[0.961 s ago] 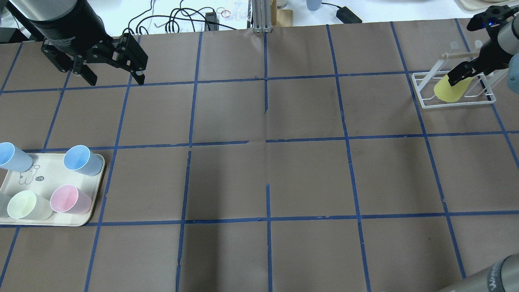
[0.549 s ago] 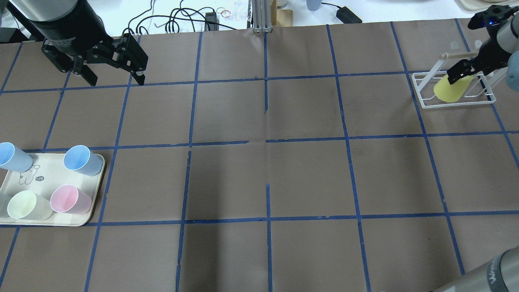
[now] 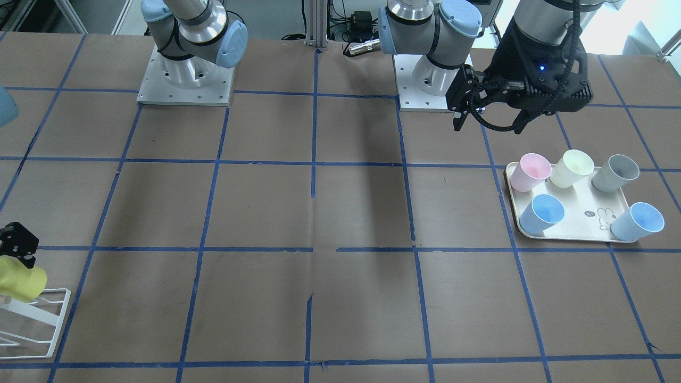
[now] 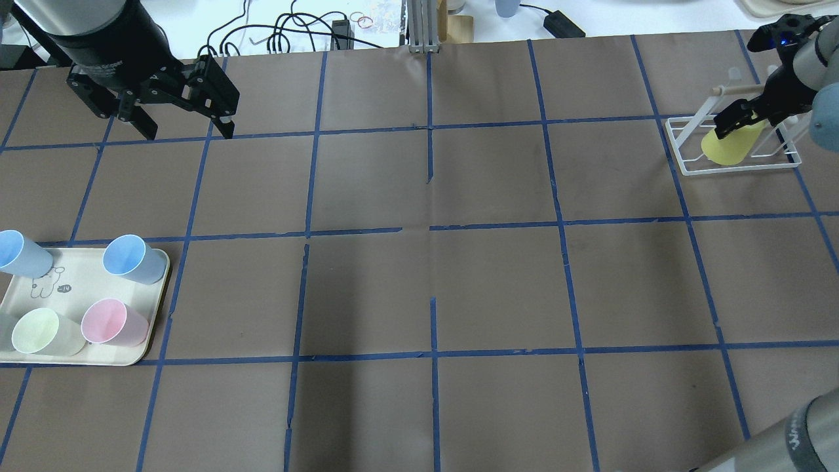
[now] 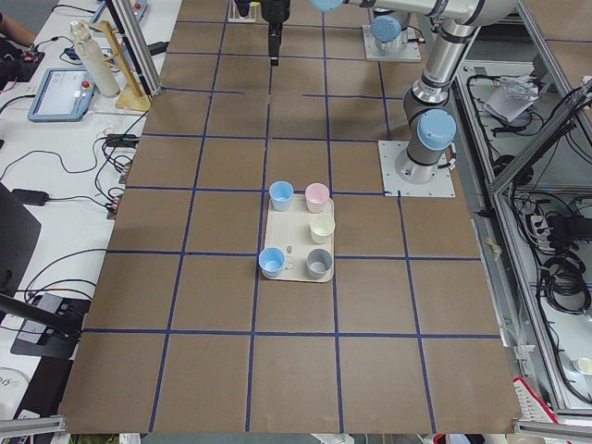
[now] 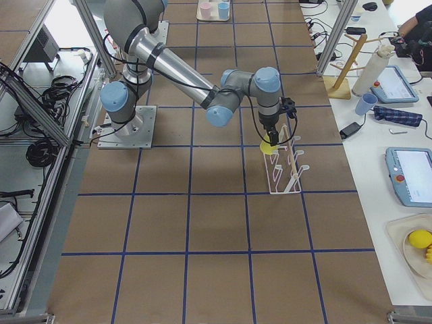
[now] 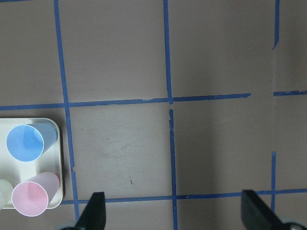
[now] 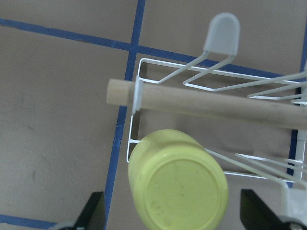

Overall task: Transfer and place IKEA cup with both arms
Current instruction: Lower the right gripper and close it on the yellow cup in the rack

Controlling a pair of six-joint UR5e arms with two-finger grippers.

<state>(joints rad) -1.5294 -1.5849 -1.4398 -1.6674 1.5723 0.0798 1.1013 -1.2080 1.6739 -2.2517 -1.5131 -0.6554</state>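
Note:
The bright yellow IKEA cup (image 4: 726, 147) hangs upside down and tilted on a white wire rack (image 4: 682, 141) at the far right of the table. It also shows in the right wrist view (image 8: 177, 189) and at the left edge of the front view (image 3: 21, 281). My right gripper (image 4: 741, 118) is open just over the cup's base. In the right wrist view its fingers (image 8: 95, 211) stand wide on either side of the cup, apart from it. My left gripper (image 4: 183, 124) is open and empty, held above the far left of the table.
A cream tray (image 4: 65, 288) at the near left holds two light blue cups, a pink cup (image 4: 111, 322), a pale cream cup (image 4: 40, 332) and a grey cup (image 3: 617, 171). A wooden rod (image 8: 216, 103) tops the rack. Cables lie beyond the far edge.
My right gripper has shifted slightly left and down over the yellow cup, still open. The cup, the left arm and the tray have not moved.

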